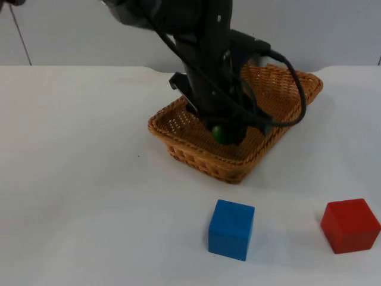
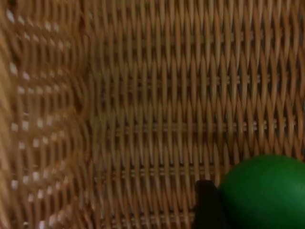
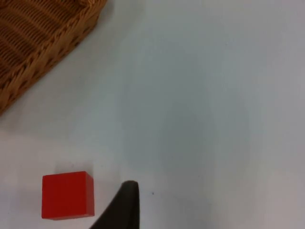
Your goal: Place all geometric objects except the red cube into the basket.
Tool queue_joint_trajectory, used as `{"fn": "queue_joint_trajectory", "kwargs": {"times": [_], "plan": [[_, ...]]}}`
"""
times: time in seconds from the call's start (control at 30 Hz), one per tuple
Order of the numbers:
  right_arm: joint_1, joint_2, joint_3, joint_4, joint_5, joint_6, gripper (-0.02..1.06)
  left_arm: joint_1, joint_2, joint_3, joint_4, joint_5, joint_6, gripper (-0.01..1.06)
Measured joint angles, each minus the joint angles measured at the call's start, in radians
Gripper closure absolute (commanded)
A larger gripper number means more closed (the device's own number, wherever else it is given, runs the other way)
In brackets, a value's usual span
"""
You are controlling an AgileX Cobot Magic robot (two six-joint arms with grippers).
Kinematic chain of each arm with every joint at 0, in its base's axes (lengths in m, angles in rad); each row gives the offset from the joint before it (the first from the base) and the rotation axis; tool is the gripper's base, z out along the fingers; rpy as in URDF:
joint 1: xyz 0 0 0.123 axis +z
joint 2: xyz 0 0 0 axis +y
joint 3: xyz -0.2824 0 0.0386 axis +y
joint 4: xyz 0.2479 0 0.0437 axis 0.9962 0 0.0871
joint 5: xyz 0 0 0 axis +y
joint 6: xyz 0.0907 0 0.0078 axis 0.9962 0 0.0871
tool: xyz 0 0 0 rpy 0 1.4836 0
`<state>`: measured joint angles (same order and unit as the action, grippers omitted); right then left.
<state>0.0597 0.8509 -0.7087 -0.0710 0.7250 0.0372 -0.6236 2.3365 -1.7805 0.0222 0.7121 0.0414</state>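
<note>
- The left arm (image 1: 208,65) reaches down into the wicker basket (image 1: 196,156), blocking the way in over its middle; the left gripper (image 1: 229,132) sits low inside with a green ball (image 1: 219,133) at its fingertips
- The basket's far right part, beyond the arm, lies open from above
- The white table (image 1: 77,179) left of the basket is bare
- Nearer than the basket stand a blue cube (image 1: 231,229) and a red cube (image 1: 350,226), well apart, open table between them
- The right gripper (image 3: 125,205) hangs over bare table just beside the red cube
</note>
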Motion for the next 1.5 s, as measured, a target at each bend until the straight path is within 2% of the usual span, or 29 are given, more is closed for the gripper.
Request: {"fn": "queue_joint_trajectory", "kwargs": {"times": [0.07,0.1,0.17,0.23,0.27,0.3,0.37,0.4,0.67,0.8,0.97,1.1,1.3,1.47,1.5], "plan": [[0.000,0.000,0.000,0.000,0.000,0.000,-0.01,0.000,0.001,0.000,0.000,-0.002,-0.004,0.98],[0.000,0.000,0.000,0.000,0.000,0.000,-0.01,0.000,0.001,0.002,0.000,-0.005,-0.006,0.98],[0.000,0.000,0.000,0.000,0.000,0.000,-0.01,0.000,0.001,0.002,0.000,-0.013,-0.008,0.82],[0.000,0.000,0.000,0.000,0.000,0.000,-0.01,0.000,0.001,0.002,-0.003,-0.015,-0.008,0.56],[0.000,0.000,0.000,0.000,0.000,0.000,-0.01,0.000,0.001,0.002,-0.004,-0.015,-0.008,0.56],[0.000,0.000,0.000,0.000,0.000,0.000,-0.01,0.000,0.001,0.002,-0.006,-0.015,-0.008,0.36],[0.000,0.000,0.000,0.000,0.000,0.000,-0.01,0.000,0.001,0.002,-0.011,-0.015,-0.008,0.09],[0.000,0.000,0.000,0.000,0.000,0.000,-0.01,0.000,0.001,0.002,-0.011,-0.015,-0.008,-0.01],[0.000,0.000,0.000,0.000,0.000,0.004,-0.01,0.000,-0.061,0.004,-0.033,-0.006,-0.020,0.00],[0.000,0.000,0.000,0.000,0.000,0.004,-0.01,0.000,-0.150,0.004,-0.033,0.026,-0.020,0.00],[0.000,0.000,0.000,0.000,0.000,0.004,-0.01,0.004,-0.311,0.004,-0.022,0.104,-0.018,0.00],[0.000,0.000,0.000,0.000,0.002,0.004,-0.01,0.032,-0.387,0.009,-0.035,0.149,0.001,0.00],[0.000,0.000,0.000,0.000,0.003,0.004,-0.01,0.093,-0.509,0.121,-0.114,0.158,0.070,0.00],[0.000,0.000,0.000,0.000,0.003,0.004,-0.01,0.188,-0.652,0.353,-0.154,0.089,0.092,0.00],[0.000,0.000,0.000,0.000,0.003,0.004,-0.01,0.188,-0.652,0.353,-0.154,0.089,0.092,0.00]]}}
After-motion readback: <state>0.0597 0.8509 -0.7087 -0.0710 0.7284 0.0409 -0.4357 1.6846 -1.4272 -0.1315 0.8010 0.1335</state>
